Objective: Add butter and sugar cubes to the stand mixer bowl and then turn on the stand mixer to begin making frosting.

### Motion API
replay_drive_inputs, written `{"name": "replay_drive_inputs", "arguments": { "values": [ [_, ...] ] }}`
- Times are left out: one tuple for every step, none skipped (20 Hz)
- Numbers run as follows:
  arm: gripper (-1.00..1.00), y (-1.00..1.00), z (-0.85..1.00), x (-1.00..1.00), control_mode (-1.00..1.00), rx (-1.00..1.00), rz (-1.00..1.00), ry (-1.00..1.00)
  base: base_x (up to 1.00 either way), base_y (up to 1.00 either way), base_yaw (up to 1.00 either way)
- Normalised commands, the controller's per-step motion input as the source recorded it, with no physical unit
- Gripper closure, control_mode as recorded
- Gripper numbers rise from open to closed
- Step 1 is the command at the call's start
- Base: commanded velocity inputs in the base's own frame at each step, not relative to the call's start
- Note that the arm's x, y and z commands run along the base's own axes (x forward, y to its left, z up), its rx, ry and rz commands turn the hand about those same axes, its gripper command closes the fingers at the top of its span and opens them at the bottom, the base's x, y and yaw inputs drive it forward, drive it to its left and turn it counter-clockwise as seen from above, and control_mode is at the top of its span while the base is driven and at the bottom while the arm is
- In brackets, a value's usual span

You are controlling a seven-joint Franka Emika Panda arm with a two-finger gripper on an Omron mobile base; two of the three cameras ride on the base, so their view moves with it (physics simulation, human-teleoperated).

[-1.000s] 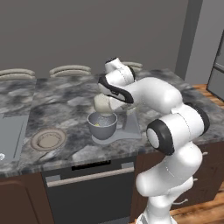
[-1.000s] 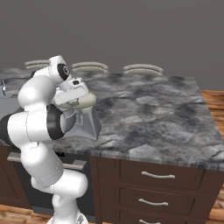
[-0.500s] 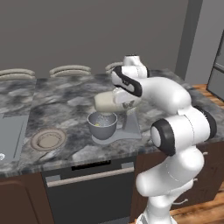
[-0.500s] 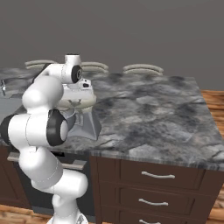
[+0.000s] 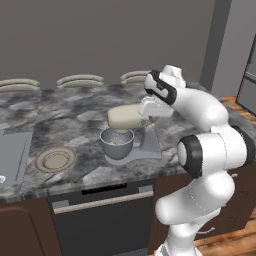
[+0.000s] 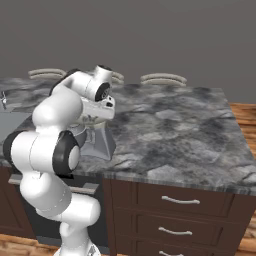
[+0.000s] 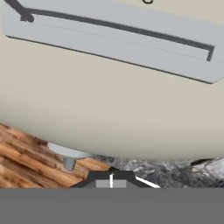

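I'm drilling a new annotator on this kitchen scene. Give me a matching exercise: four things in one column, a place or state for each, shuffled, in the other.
Things:
1. stand mixer bowl
2. tan plate
3. hand
4. butter

Places or states:
A. inside the bowl
B. shut, at the mixer head's side
C. on the mixer's grey base, under the head
D. flat on the counter, left of the mixer

Pairs: 1-C, 2-D, 3-B, 4-A
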Motion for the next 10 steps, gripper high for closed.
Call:
{"name": "replay_drive_inputs", "arguments": {
  "values": [
    [1.0, -0.44, -0.32, 0.0, -1.0, 0.24, 0.0, -0.02, 0.0, 0.0, 0.0],
    [1.0, -0.45, -0.34, 0.0, -1.0, 0.23, 0.0, -0.03, 0.0, 0.0, 0.0],
    [1.0, -0.42, -0.34, 0.0, -1.0, 0.23, 0.0, -0.03, 0.0, 0.0, 0.0],
    [1.0, -0.37, -0.31, 0.0, -1.0, 0.24, 0.0, -0.03, 0.0, 0.0, 0.0],
    [1.0, -0.34, -0.24, 0.0, -1.0, 0.25, 0.0, -0.04, 0.0, 0.0, 0.0],
    [1.0, -0.26, -0.14, 0.0, -1.0, 0.26, 0.0, -0.05, 0.0, 0.0, 0.0],
    [1.0, -0.16, 0.0, -0.01, -1.0, 0.26, 0.0, -0.04, 0.0, 0.0, 0.0],
    [1.0, -0.07, 0.0, -0.14, -1.0, 0.26, 0.0, -0.08, 0.0, 0.0, 0.0],
    [1.0, -0.04, 0.2, -0.33, -1.0, 0.28, 0.01, -0.17, 0.0, 0.0, 0.0],
    [1.0, 0.0, 0.31, -0.36, -1.0, 0.28, 0.01, -0.17, 0.0, 0.0, 0.0]
  ]
}}
